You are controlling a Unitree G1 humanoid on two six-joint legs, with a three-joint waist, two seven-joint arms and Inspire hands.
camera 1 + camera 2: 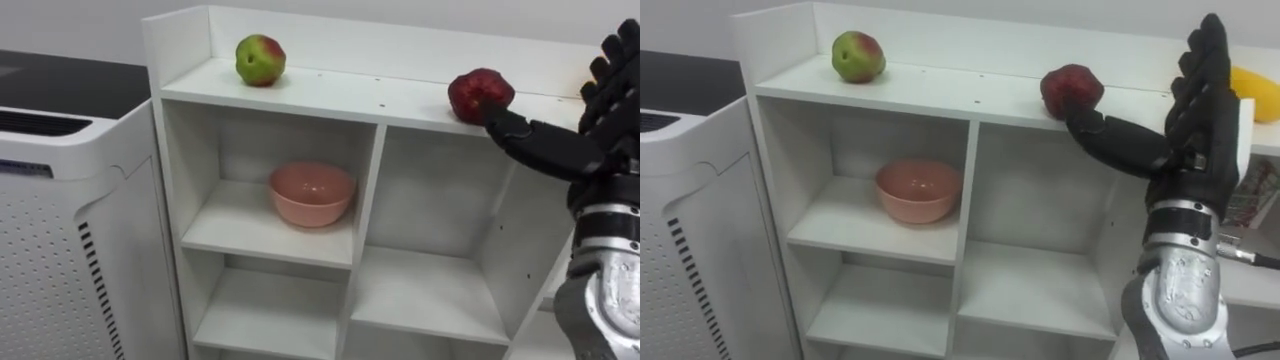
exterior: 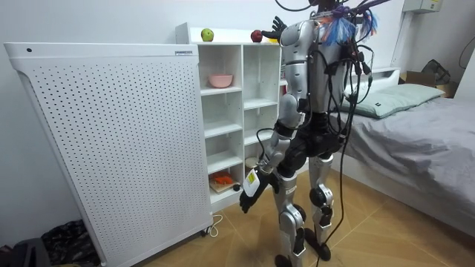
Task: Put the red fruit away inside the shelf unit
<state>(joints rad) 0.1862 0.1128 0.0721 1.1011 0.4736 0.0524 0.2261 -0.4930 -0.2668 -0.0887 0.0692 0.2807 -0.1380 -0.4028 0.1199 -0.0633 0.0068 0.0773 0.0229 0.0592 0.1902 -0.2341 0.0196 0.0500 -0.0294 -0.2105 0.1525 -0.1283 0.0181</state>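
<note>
Right robot hand [image 1: 1200, 130] raised at near right: fingers straight and spread, thumb stretched left, its tip touching the red apple [image 1: 1072, 90] on the top shelf [image 1: 970, 100] of the white closet [image 1: 965, 210]. Green-red apple [image 1: 858, 56] at far left of that shelf; yellow fruit [image 1: 1255, 92] at right. Pink bowl [image 1: 918, 190] in the upper left compartment. Left robot hand [image 2: 249, 194] hangs low; state cannot be told.

A bedroom at home
We see a bed [image 2: 434, 144] with a pillow [image 2: 395, 99], a white shelf unit [image 1: 360, 97] and wooden flooring [image 2: 386, 241].
</note>
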